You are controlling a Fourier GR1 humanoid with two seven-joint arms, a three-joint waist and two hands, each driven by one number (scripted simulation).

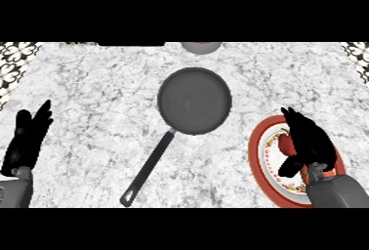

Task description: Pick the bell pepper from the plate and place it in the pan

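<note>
Counter (86, 97) was white-grey marble w/ veining, edge to edge. At the far edge, approx. centre, sat a grey round thing (200, 47), cut off, couldn't tell what. Left of it was a dark flat strip (131, 44), also cut off. Black & white patterned tiling (14, 61) showed at both far corners.

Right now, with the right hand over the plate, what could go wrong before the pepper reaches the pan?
1. The right hand hides most of the bell pepper, so the grasp may land off-centre and the pepper could roll on the plate.
2. A low carry might clip the rim of the pan and nudge it.
</note>
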